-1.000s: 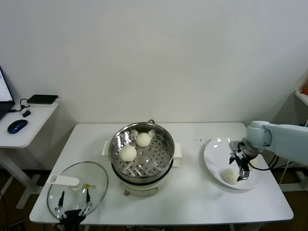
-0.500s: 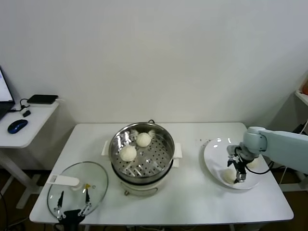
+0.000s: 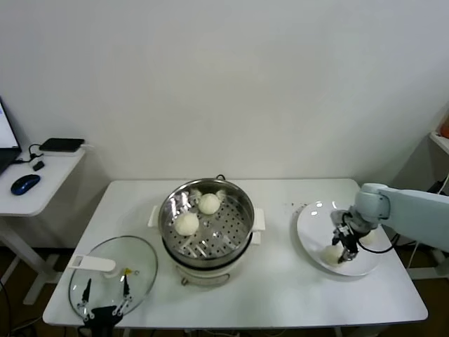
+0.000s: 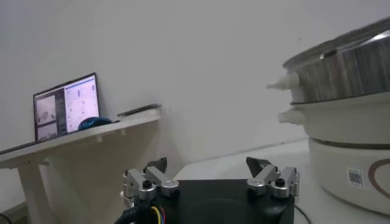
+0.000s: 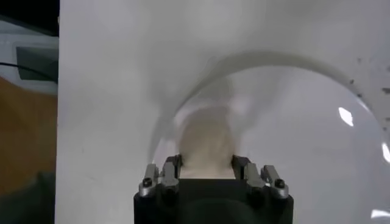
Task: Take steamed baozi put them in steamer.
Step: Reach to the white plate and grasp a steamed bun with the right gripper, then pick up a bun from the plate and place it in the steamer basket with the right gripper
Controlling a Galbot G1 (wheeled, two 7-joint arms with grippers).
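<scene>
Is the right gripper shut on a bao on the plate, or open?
Shut on it: the right gripper has its fingers against both sides of the steamed baozi, which sits on the white plate.

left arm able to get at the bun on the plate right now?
Probably not. The left end effector sits low by the glass lid; the steamer stands between, and the right end effector already grips that bun.

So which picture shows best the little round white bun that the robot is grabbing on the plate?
The right wrist view: the small round cream-white bun fills the space between the right gripper's closed fingers. The head view shows that bun tiny on the flat white plate. The left wrist view misses it.
</scene>
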